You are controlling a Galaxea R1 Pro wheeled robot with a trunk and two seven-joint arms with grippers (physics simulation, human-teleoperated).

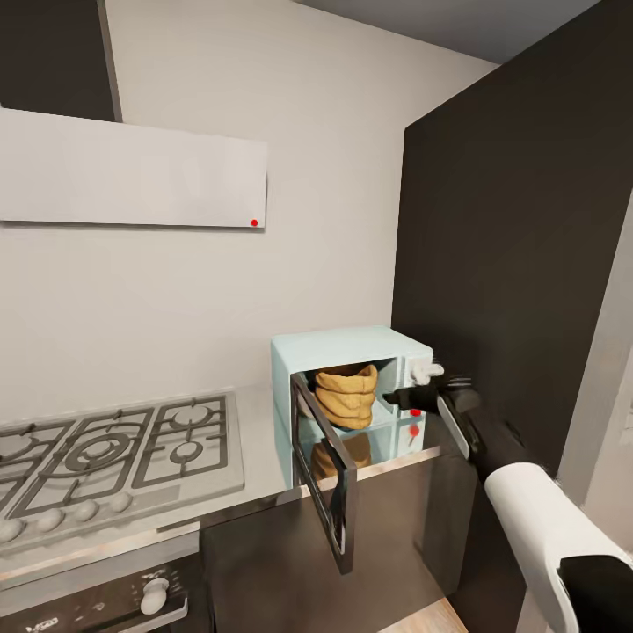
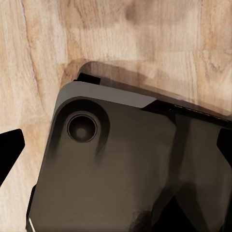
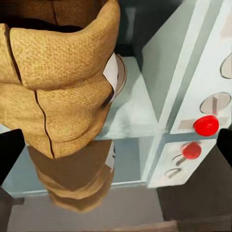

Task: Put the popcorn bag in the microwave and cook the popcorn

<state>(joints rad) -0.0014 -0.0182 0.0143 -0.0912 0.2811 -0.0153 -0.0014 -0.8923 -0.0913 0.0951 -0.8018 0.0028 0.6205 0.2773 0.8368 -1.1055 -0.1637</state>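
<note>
The pale mint-blue microwave [image 1: 352, 347] stands on the grey countertop [image 1: 259, 440] with its dark glass door [image 1: 325, 479] swung wide open. Inside stands the tan popcorn bag [image 1: 345, 396], upright with a rolled rim, seen close in the right wrist view [image 3: 58, 82]. No popcorn shows in its dark mouth. My right gripper [image 1: 406, 398] hovers open in front of the white control panel, just right of the bag, holding nothing. A red button [image 3: 206, 125] on that panel lies near one fingertip [image 3: 224, 150]. My left gripper [image 2: 116, 150] hangs open over the robot's base.
A grey gas hob [image 1: 114, 457] with black grates fills the counter to the left, an oven panel [image 1: 105, 602] below it and a white hood [image 1: 132, 176] above. A tall dark cabinet [image 1: 519, 264] rises right of the microwave. The open door juts out past the counter edge.
</note>
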